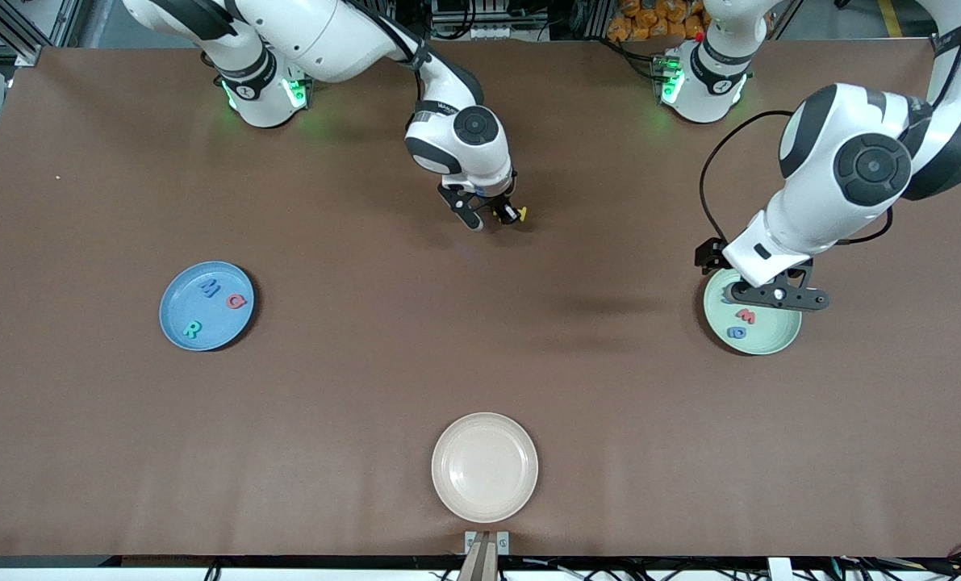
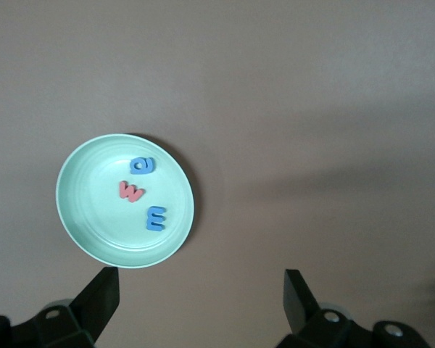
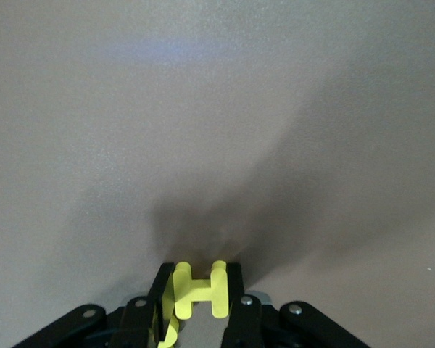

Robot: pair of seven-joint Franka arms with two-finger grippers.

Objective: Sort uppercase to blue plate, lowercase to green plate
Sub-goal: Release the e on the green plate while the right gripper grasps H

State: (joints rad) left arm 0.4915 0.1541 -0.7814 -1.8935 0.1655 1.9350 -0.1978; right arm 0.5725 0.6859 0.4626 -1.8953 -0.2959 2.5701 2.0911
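Holding the yellow H [image 3: 197, 291] clamped in its jaws over bare table, the right gripper [image 1: 498, 215] must still reach the blue plate [image 1: 175, 330], which carries M, Q and R, while the left gripper [image 2: 199, 293] waits wide open and empty above the green plate [image 2: 80, 232] with its three lowercase letters [image 2: 133, 191].

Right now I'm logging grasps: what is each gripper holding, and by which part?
Right gripper pinches the yellow H across its two uprights. Left gripper, open over the green plate, holds nothing.

High front overview; wrist cameras downward; shared green plate [image 1: 758, 343].
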